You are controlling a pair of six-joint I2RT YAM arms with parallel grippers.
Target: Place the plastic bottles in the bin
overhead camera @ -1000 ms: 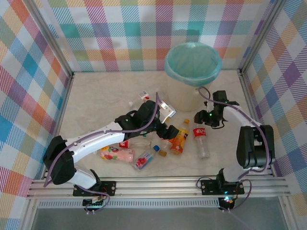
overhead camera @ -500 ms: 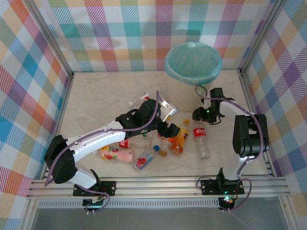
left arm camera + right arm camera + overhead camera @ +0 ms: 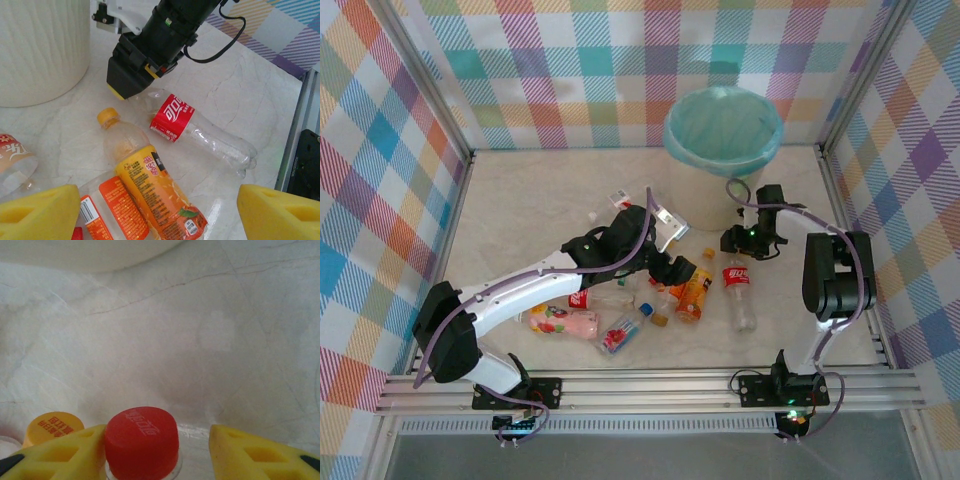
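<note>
The left gripper [image 3: 159,212] hangs over the orange juice bottle [image 3: 150,185] with its pads wide apart. To its right, the right gripper [image 3: 157,440] straddles the cola bottle's [image 3: 200,131] red cap [image 3: 141,437]. One pad touches it and the other stands clear, so nothing is clamped. An off-centre squeeze could roll the bottle away, short of the bin [image 3: 700,205].

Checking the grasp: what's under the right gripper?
The red cap of the red-label bottle, between the yellow fingers of the right gripper. From the left wrist view, the gripper hides the cap.
</note>
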